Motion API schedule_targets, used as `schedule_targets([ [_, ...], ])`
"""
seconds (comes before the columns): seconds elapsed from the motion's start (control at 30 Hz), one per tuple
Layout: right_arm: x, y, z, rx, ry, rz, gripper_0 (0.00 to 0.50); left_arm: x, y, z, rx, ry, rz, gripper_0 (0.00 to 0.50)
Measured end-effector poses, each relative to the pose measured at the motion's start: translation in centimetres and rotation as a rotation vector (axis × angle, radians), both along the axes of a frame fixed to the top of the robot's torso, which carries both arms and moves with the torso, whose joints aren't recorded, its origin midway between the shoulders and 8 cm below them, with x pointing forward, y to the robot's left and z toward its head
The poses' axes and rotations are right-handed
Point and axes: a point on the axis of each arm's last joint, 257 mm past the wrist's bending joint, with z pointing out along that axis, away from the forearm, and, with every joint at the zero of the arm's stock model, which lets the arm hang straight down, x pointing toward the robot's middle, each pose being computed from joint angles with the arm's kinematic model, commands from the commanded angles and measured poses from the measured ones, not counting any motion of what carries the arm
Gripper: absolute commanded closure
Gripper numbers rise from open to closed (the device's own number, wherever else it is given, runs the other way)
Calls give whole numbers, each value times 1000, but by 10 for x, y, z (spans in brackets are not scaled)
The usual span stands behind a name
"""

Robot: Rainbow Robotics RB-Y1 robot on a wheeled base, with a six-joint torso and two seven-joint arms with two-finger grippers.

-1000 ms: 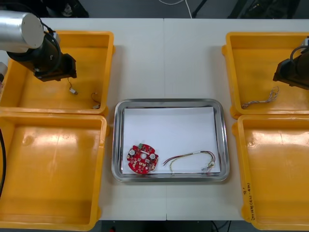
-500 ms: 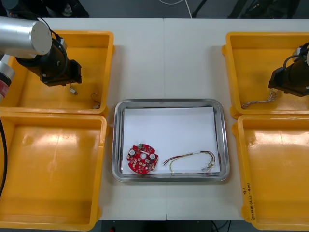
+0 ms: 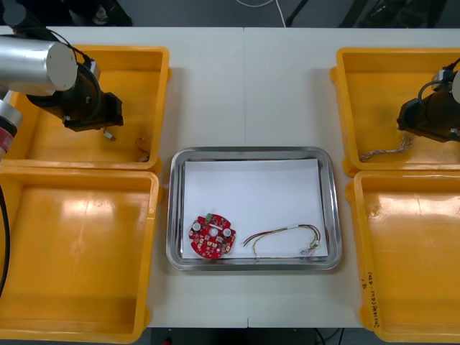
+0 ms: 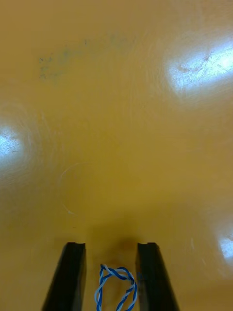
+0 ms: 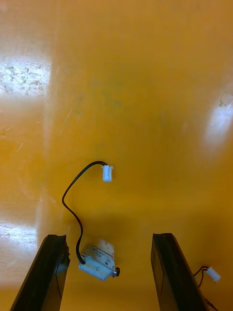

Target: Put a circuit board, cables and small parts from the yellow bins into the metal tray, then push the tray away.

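Observation:
In the far left yellow bin (image 3: pixel 154 65), my left gripper (image 3: pixel 97 115) (image 5: pixel 109 274) is open and low over the floor. A small metal part (image 5: pixel 98 263) with a black lead lies between its fingers, nearer one finger (image 5: pixel 51 272); the front view shows this part (image 3: pixel 109 134) too. In the far right yellow bin (image 3: pixel 374 72), my right gripper (image 3: pixel 420 122) (image 4: pixel 111 279) is open. Its fingers (image 4: pixel 73 277) stand close on either side of a loop of the twisted blue and white cable (image 4: pixel 116 287) (image 3: pixel 388 148). The metal tray (image 3: pixel 176 215), white inside, holds a red circuit board (image 3: pixel 213 236) and a red and yellow cable (image 3: pixel 284 236).
A second small metal part (image 3: pixel 142 149) (image 5: pixel 209 273) with a lead lies near the left bin's front right corner. The two near yellow bins (image 3: pixel 79 251) (image 3: pixel 410 251) flank the tray. The bin walls stand clear of both grippers.
My left gripper has moved right and toward the small metal part. My right gripper has shifted left and come down over the end of the twisted cable.

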Motion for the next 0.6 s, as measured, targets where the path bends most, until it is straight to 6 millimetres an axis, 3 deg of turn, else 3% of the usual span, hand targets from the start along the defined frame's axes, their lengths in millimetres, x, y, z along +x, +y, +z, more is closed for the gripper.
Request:
schedule_targets([
  [0.03, 0, 0, 0, 0, 0, 0, 455, -1, 1, -2, 1, 1, -2, 0],
  [0.1, 0, 0, 0, 0, 0, 0, 463, -2, 2, -5, 0, 6, 0, 0],
  [0.13, 0, 0, 0, 0, 0, 1, 500, -3, 2, -6, 0, 7, 0, 0],
  [0.5, -1, 0, 0, 1, 4, 1, 500, -10, 5, -21, -12, 24, 6, 0],
  [0.6, -12, 1, -6, 11, 52, -1, 500, -9, 4, -20, -13, 19, 5, 0],
])
